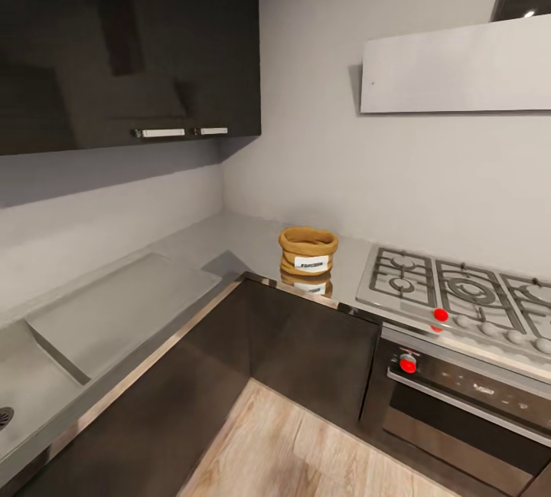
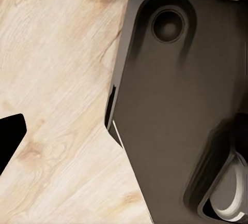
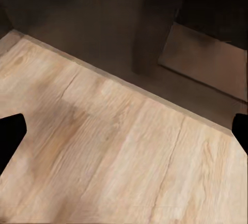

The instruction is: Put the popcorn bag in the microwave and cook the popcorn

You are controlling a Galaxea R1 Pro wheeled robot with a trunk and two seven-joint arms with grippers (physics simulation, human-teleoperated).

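Below my wrists lay wooden floor (image 3: pixel 129 151); my right claw (image 3: pixel 124 131) stood released, my left claw's (image 2: pixel 10 138) state I could not tell. Farther off, the popcorn bag (image 1: pixel 308 250) sat upright on the bench (image 1: pixel 237 240), just beside the gas hob (image 1: pixel 459 290).

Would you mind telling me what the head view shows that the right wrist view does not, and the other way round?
The head view alone has the popcorn bag standing on the countertop, beside the gas hob, with an oven below and dark wall cabinets above. The right wrist view alone has two dark fingertips at its edges, spread apart over bare floor. Both show the pale wooden floor meeting dark cabinet fronts.
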